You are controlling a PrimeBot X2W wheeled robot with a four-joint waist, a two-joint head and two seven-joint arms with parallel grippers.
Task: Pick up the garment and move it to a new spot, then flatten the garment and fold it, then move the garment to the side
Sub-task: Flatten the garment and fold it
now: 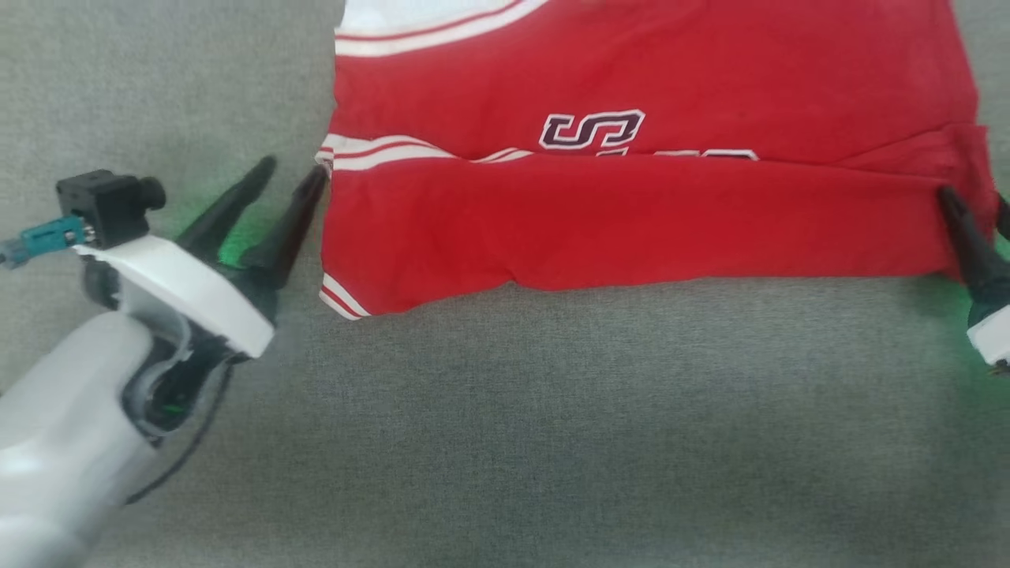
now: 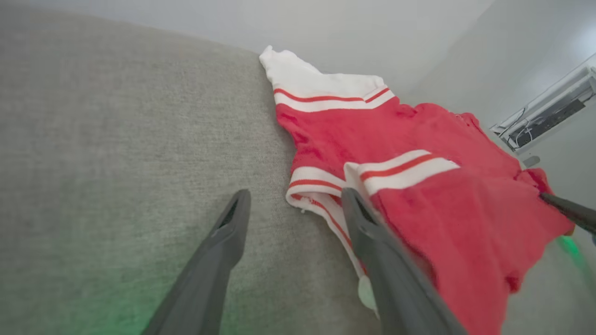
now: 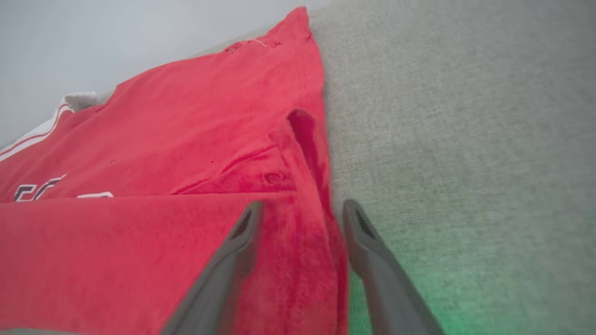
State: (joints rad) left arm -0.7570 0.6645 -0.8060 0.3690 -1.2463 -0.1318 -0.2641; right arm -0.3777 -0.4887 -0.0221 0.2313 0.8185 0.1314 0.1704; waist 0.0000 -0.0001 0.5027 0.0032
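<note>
garment (image 1: 631, 213): one red jersey, flat on the grey cloth surface (image 1: 552, 410), near side folded up over the chest lettering
left gripper (image 1: 293, 168): two fingers spread wide, nothing between them, inner finger just beside the striped trim
right gripper (image 3: 302, 204): two fingers parted, astride the garment's red edge, cloth loose between them, not pinched

Soft, even light is filling all views; no hard shadows are showing. Green glow is spilling onto the grey cloth surface (image 1: 505, 434) by the left gripper (image 1: 293, 168) & the right gripper (image 3: 302, 207). Wrist views are bending w/ wide-angle distortion at the edges. Fingers (image 2: 396, 288) are blurring near the btm, & the garment (image 2: 419, 186) is looking soft, a bit washed out.
</note>
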